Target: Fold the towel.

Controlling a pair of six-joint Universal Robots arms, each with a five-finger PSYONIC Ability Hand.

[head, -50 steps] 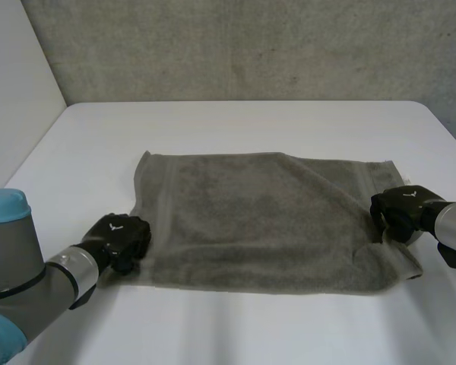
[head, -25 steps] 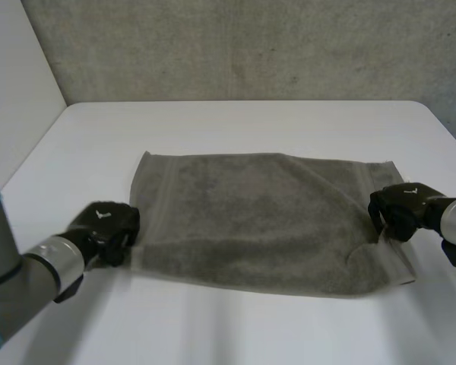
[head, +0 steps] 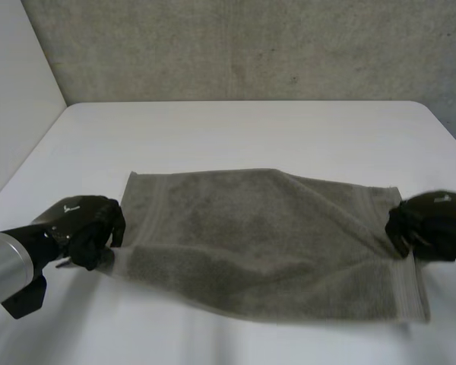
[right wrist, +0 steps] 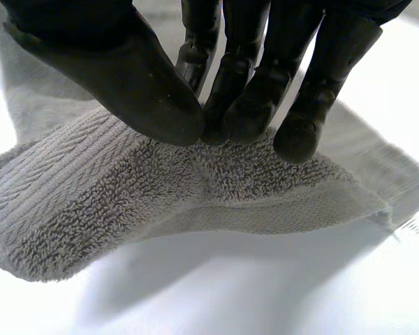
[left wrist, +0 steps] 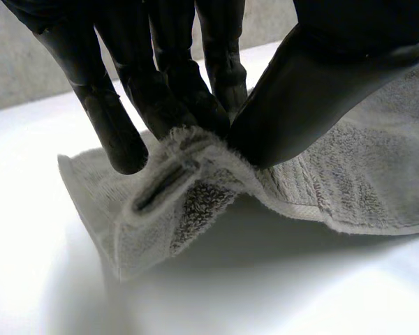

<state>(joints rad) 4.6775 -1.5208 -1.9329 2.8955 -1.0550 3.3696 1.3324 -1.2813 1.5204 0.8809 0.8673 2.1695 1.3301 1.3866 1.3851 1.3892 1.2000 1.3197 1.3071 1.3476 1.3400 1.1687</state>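
Note:
A grey-green towel (head: 266, 239) hangs stretched between my two hands above the white table, its near edge sagging toward the tabletop. My left hand (head: 83, 224) pinches the towel's left edge near the front corner; in the left wrist view the thumb (left wrist: 314, 91) and fingers (left wrist: 160, 84) clamp a fold of towel (left wrist: 195, 181). My right hand (head: 432, 226) pinches the right edge. The right wrist view has its thumb (right wrist: 119, 77) and fingers (right wrist: 258, 91) pressed together on the terry towel (right wrist: 160, 188).
The white table (head: 243, 125) runs back to a grey concrete wall (head: 251, 46). A white side wall (head: 15, 99) stands on the left.
Both hands have lifted the towel's side edges off the table and drawn it toward the near side. The left hand moved outward and closed on the edge; the towel now hangs taut instead of lying flat.

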